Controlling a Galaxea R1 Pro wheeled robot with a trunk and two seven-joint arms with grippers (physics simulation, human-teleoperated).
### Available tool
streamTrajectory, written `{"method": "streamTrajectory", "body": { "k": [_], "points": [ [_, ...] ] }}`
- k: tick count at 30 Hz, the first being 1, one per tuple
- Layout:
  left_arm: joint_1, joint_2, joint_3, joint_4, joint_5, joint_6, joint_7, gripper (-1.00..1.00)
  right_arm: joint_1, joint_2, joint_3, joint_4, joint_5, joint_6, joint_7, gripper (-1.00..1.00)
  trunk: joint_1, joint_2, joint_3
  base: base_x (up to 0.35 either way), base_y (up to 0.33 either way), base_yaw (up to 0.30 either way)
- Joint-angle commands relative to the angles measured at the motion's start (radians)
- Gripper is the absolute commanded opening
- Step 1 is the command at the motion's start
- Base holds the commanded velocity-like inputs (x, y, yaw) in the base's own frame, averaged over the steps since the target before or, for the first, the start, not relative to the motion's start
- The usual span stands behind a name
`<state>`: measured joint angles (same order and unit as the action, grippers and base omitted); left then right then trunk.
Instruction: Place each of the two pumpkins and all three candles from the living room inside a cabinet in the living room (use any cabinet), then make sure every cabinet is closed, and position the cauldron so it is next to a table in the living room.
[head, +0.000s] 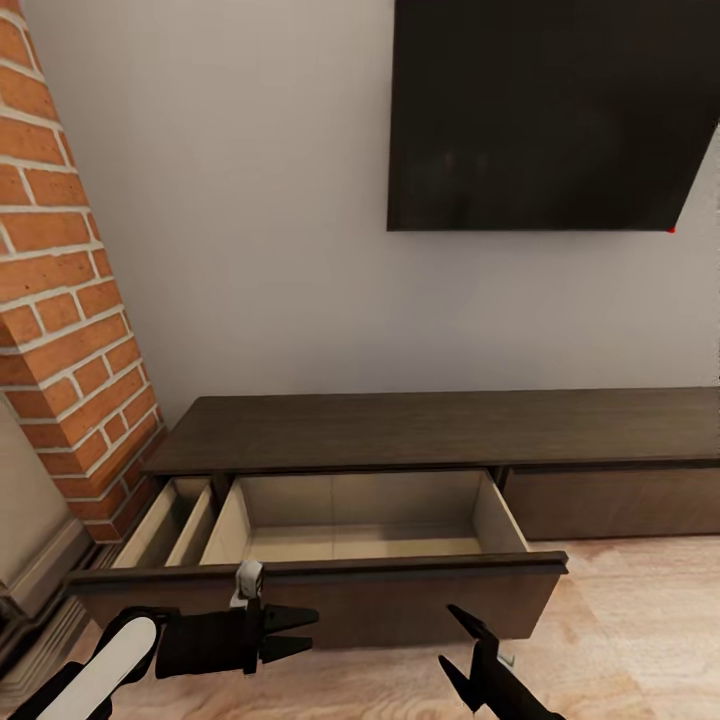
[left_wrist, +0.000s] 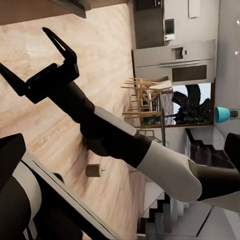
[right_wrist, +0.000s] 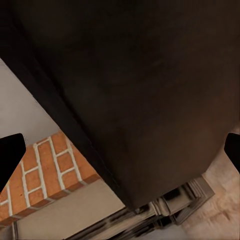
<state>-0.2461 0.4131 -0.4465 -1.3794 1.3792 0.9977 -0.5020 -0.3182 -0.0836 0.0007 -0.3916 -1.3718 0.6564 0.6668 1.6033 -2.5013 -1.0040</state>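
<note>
Nearest in the head view, the left gripper (head: 300, 634) hangs low before the open drawer's front, its two black fingers spread wide and holding nothing. The right gripper (head: 452, 645) sits to its right, just above the wood floor (head: 640, 640), fingers parted wide and empty. The left wrist view shows that same right gripper (left_wrist: 29, 57) from the side, its fingers splayed over the floor, with a small dark candle (left_wrist: 93, 170) with a pale top standing on the floor beyond the right arm.

Just behind the grippers is the cabinet (head: 440, 430), long, low and dark brown. Its wide drawer (head: 360, 520) is pulled fully out, the pale interior bare. A narrower drawer (head: 165, 525) to the left is also open.

The right wrist view looks close onto a dark brown panel (right_wrist: 150, 90), fingertips at either edge, well apart.

A brick column (head: 60, 300) rises left of the cabinet. Behind stands a grey wall (head: 250, 250) with a black TV (head: 550, 110) mounted above.
</note>
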Motion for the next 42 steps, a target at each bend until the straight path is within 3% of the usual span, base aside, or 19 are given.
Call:
{"method": "streamTrajectory", "body": {
  "k": [1, 7, 42],
  "points": [
    [-0.001, 0.001, -0.001, 0.0, -0.003, 0.001, -0.006, 1.0, 0.0, 0.0, 0.0, 0.003, -0.006, 0.006, 0.0, 1.0, -0.001, 0.0, 0.003, 0.0, 0.0, 0.0],
    [-0.001, 0.001, -0.001, 0.0, -0.003, 0.001, -0.006, 1.0, -0.001, 0.0, -0.003, 0.063, -0.009, 0.007, 0.01, 1.0, -0.003, 0.001, 0.026, 0.0, 0.0, 0.0],
    [0.0, 0.002, -0.001, 0.0, -0.002, 0.001, -0.006, 1.0, -0.001, -0.006, -0.003, 0.077, -0.012, 0.019, 0.008, 1.0, -0.137, 0.246, 0.136, 0.0, 0.0, 0.0]
  ]
}}
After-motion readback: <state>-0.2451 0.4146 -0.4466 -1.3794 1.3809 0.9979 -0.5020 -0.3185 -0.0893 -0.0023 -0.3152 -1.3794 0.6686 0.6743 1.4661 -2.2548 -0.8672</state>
